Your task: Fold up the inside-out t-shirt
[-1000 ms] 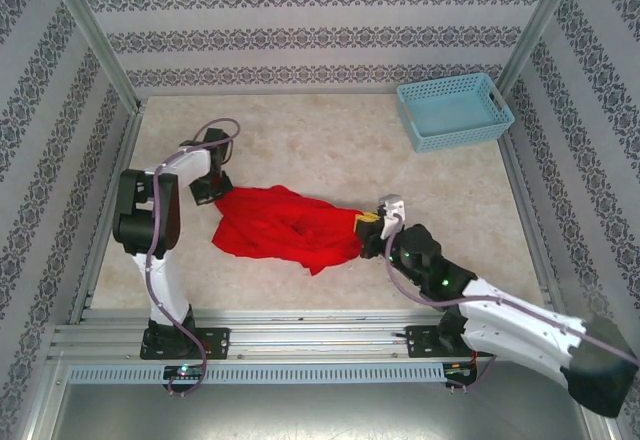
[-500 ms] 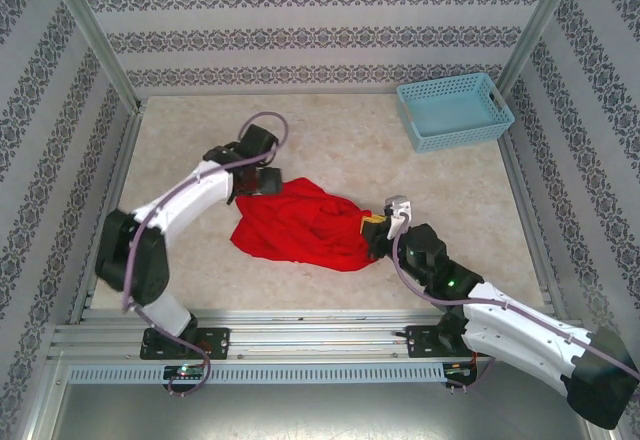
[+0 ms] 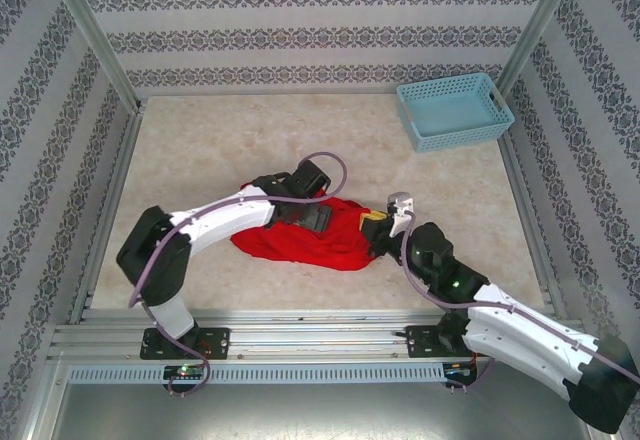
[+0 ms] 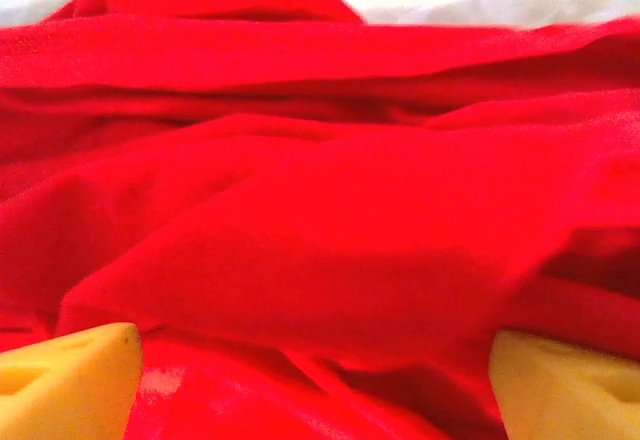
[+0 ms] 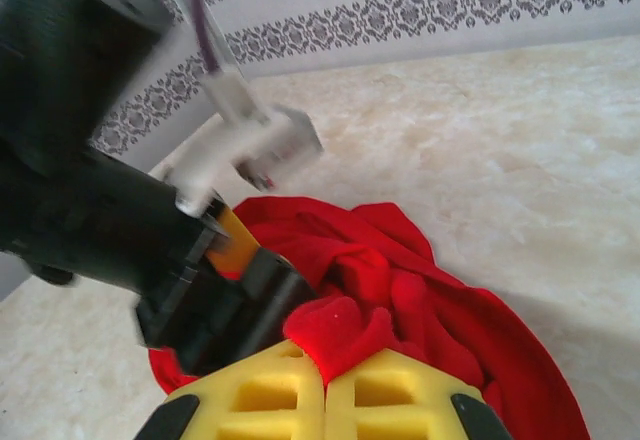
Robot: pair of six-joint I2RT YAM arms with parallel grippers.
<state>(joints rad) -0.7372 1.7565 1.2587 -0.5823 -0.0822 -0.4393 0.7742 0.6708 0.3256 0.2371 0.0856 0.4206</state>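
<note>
T-shirt [image 3: 290, 246]: bright red, crumpled in a low wrinkled heap near the middle of the table, towards its near edge; no flat panel or sleeve can be made out.
T-shirt up close [image 4: 320, 210]: soft overlapping folds running left to right under the left wrist camera.
Right gripper [image 3: 373, 228]: at the heap's right end, yellow pads pressed together, pinching a small raised fold of the red cloth [image 5: 335, 328].
Left gripper [image 3: 320, 218]: on top of the heap, just left of the right gripper, reaching in from the left; pads spread wide, one at each lower corner of its wrist view [image 4: 315, 390], cloth lying between them, nothing pinched.
Table [image 3: 350, 140]: pale marbled surface, bare around the heap.
Basket [image 3: 455, 110]: light blue plastic, far right corner, well apart from the shirt.
</note>
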